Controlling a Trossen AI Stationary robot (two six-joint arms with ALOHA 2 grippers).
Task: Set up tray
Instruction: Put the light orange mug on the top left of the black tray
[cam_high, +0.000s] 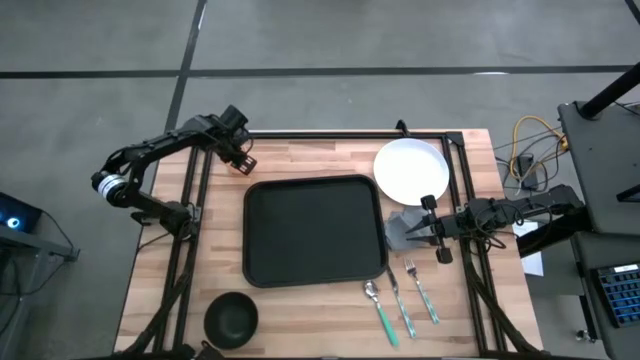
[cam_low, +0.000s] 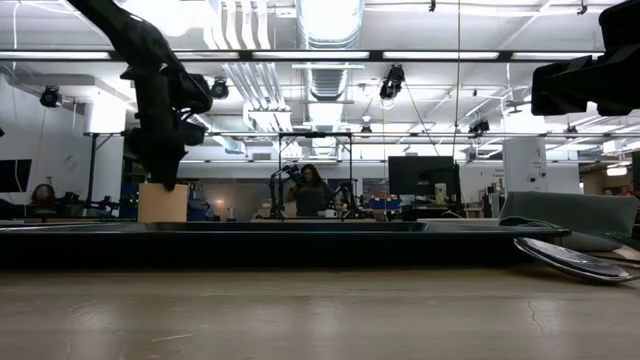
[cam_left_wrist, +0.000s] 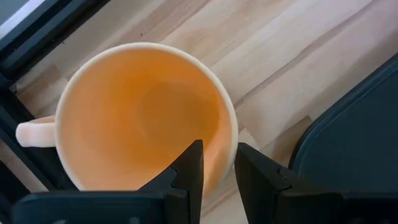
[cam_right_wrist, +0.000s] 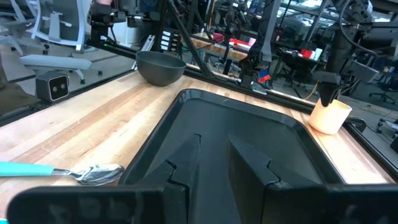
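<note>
The black tray (cam_high: 315, 230) lies in the middle of the wooden table, with nothing on it. A cream cup (cam_left_wrist: 143, 118) with a side handle stands upright on the wood just beyond the tray's far left corner. My left gripper (cam_left_wrist: 219, 149) points down over it, open. One finger is inside the cup and one outside, on either side of the rim on the side toward the tray. In the high view the gripper (cam_high: 243, 160) hides the cup. My right gripper (cam_high: 432, 230) waits level at the tray's right edge, slightly open, with nothing between its fingers (cam_right_wrist: 213, 140).
A white plate (cam_high: 411, 168) sits at the far right, and a grey napkin (cam_high: 403, 230) lies beside the tray's right edge under the right gripper. A spoon (cam_high: 380, 308), a knife and a fork (cam_high: 412, 298) lie near the front right. A dark bowl (cam_high: 231, 317) stands at the near left.
</note>
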